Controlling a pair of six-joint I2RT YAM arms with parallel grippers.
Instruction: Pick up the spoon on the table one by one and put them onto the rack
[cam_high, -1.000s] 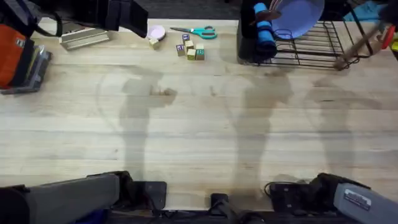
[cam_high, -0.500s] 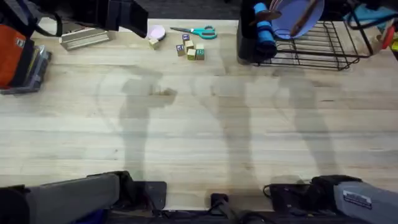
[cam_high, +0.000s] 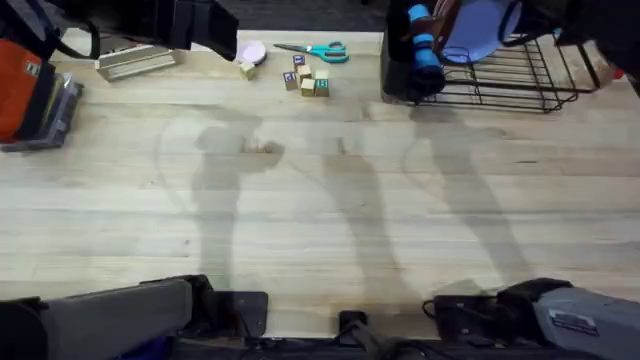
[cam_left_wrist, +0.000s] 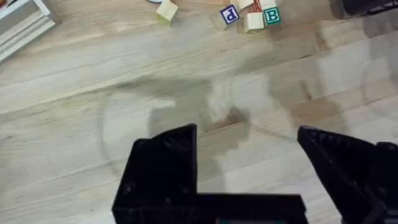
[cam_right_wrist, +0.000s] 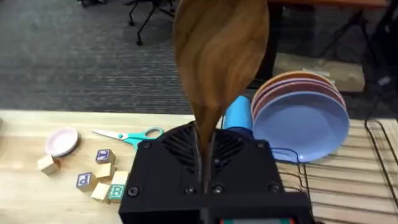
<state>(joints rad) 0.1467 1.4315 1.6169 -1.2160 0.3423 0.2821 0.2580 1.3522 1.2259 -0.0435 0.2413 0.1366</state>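
Observation:
My right gripper (cam_right_wrist: 206, 188) is shut on the slim handle of a reddish-brown wooden spoon (cam_right_wrist: 221, 53), whose bowl points away from the wrist. The spoon hangs over the black holder (cam_right_wrist: 205, 146) at the left end of the black wire rack (cam_high: 520, 80). Beside the holder are a blue cup (cam_high: 425, 50) and a lavender plate (cam_high: 482, 25). In the overhead view the spoon (cam_high: 443, 14) shows at the top edge, above the holder. My left gripper (cam_left_wrist: 249, 168) is open with nothing in it, high over the bare table (cam_high: 320, 200).
Teal-handled scissors (cam_high: 315, 50), lettered wooden blocks (cam_high: 305, 80) and a small pink dish (cam_high: 251, 51) lie at the back centre. A beige tray (cam_high: 135, 62) and an orange-and-grey object (cam_high: 30, 90) sit at the back left.
The right arm has carried the spoon leftward over the rack, from its right end to above the holder. The left arm has stayed still.

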